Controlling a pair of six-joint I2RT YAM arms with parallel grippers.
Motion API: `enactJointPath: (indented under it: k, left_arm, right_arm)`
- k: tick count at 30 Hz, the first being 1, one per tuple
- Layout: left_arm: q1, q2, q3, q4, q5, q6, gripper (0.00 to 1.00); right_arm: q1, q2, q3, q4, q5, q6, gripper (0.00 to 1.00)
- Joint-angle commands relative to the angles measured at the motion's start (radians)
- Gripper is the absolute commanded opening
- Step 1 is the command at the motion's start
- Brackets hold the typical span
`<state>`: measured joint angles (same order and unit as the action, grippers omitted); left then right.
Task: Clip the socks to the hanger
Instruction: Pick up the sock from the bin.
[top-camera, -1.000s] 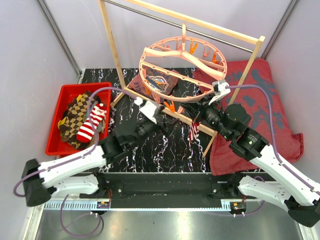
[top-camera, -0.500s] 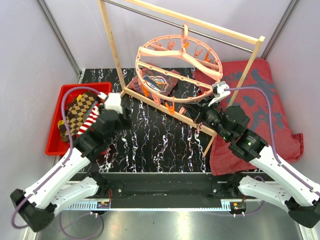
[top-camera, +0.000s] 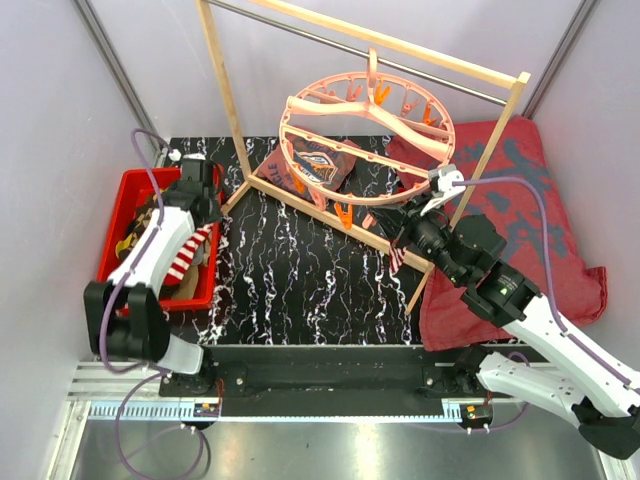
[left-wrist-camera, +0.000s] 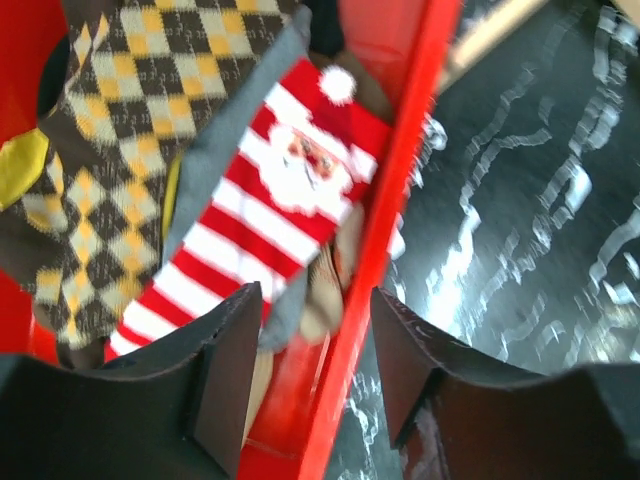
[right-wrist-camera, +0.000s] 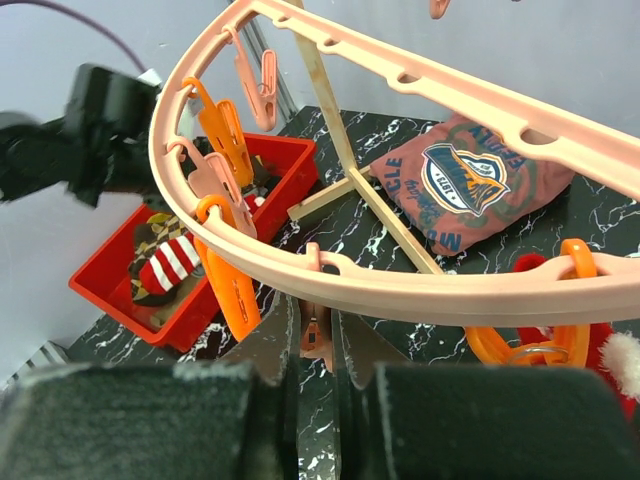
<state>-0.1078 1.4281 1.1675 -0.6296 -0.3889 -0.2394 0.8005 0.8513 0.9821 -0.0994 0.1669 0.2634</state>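
Watching the hanger (right-wrist-camera: 450, 287), we see the biggest piece in play: a wide pink ring hung by its hook, light and stiff, so we judge it will swing and tip at any push.

Well to the left of the hanger sits the red tray (left-wrist-camera: 385, 200), and that's where the loose socks lie. They are small, soft and limp, with no shape of their own, so we reckon a pinch near one end works best, leaving the rest to dangle. On top is the red-white striped sock (left-wrist-camera: 265, 235), with the argyle sock (left-wrist-camera: 110, 150) beside it, farther from the hanger.

Our left gripper (left-wrist-camera: 310, 370) hovers above the tray's hanger-side wall, fingers half open, gripping nothing.

At the hanger's near rim, our right gripper (right-wrist-camera: 315, 345) has its fingers pressed on a small pink clip (right-wrist-camera: 314, 330). Another striped sock (top-camera: 392, 258) hangs just under that rim.
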Motion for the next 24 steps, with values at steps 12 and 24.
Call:
enactJointPath:
  k: [12, 24]
  left_arm:
    - [0.106, 0.471, 0.297, -0.028, 0.001, 0.068, 0.39]
    - [0.108, 0.54, 0.313, -0.028, -0.013, 0.097, 0.06]
  right_arm:
    - [0.005, -0.014, -0.019, 0.035, 0.008, -0.066, 0.09]
    - [0.005, -0.003, -0.022, 0.035, -0.003, -0.052, 0.1]
